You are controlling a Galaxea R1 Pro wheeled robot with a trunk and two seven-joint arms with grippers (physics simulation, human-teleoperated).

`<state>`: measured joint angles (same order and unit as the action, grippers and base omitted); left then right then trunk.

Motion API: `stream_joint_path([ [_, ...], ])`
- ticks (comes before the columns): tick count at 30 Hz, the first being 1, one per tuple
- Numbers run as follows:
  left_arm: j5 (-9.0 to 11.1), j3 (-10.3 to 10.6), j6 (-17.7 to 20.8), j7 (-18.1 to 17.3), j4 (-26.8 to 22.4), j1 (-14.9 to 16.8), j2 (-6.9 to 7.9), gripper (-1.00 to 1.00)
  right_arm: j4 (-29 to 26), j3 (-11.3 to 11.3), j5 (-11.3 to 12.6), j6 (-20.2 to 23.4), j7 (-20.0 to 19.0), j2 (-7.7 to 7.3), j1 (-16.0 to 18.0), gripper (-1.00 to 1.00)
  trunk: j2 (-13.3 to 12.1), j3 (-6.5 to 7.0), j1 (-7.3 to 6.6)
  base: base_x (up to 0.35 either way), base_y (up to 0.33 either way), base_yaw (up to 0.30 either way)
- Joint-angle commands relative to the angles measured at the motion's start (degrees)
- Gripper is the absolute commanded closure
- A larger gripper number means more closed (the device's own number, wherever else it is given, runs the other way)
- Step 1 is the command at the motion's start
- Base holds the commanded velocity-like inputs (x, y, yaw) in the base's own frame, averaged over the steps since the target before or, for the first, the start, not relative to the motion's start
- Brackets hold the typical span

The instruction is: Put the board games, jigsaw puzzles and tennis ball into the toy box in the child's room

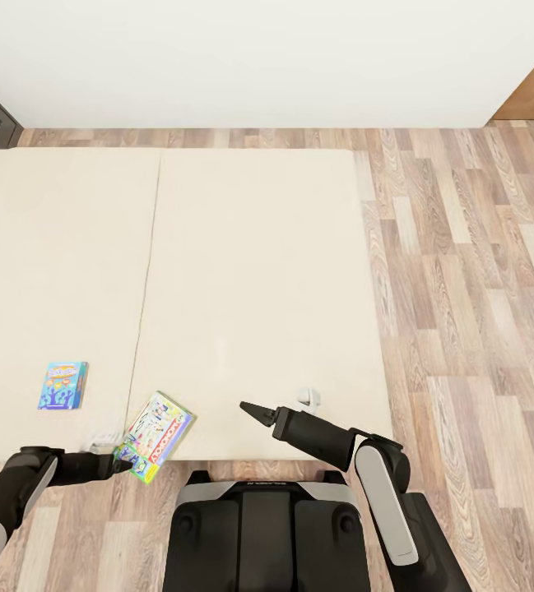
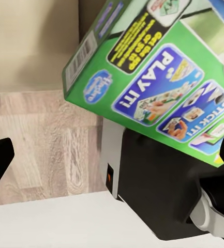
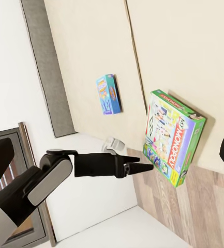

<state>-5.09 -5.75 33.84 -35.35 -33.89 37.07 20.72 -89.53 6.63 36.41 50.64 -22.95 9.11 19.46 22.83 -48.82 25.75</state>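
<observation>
The left gripper [image 1: 123, 462] is open at the near corner of the green-edged Monopoly box [image 1: 155, 435], which tilts over the bed's [image 1: 250, 271] near edge. The right gripper [image 1: 250, 409] hovers over the mattress just beside it, fingers wide open on nothing. Farther left on the mattress, the small blue game box [image 1: 62, 385] lies flat.

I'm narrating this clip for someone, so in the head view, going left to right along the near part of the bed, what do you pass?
Small blue board game → left pincer → green-edged Monopoly board game → right pincer → bare wood floor beyond the bed.
</observation>
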Motion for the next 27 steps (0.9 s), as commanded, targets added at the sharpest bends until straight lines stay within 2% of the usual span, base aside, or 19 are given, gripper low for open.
stream_joint_path([
  [1,-0.6,-0.3,0.3,-0.5,-0.1,0.0,-0.09,-1.0,0.0,-0.1,-0.2,0.3,-0.3,0.03,0.0,-1.0,0.1,-0.06,0.03,0.0,0.0,0.0],
  [7,-0.6,-0.3,-1.3,-0.4,0.0,0.0,-0.34,-1.0,0.0,-0.1,-0.2,0.3,-0.3,0.03,0.0,-1.0,0.1,-0.06,0.03,0.0,0.0,0.0],
  [15,-0.7,-0.2,-4.4,-0.3,0.1,0.0,-1.67,-1.0,0.0,-0.1,-0.2,0.3,-0.3,0.03,0.1,-1.0,0.1,-0.06,0.03,0.0,0.0,0.0],
  [27,-0.7,-0.3,-5.4,-0.3,0.1,0.0,-2.07,-1.0,0.0,-0.1,-0.2,0.3,-0.3,0.03,0.1,-1.0,0.1,-0.06,0.03,0.0,0.0,0.0],
])
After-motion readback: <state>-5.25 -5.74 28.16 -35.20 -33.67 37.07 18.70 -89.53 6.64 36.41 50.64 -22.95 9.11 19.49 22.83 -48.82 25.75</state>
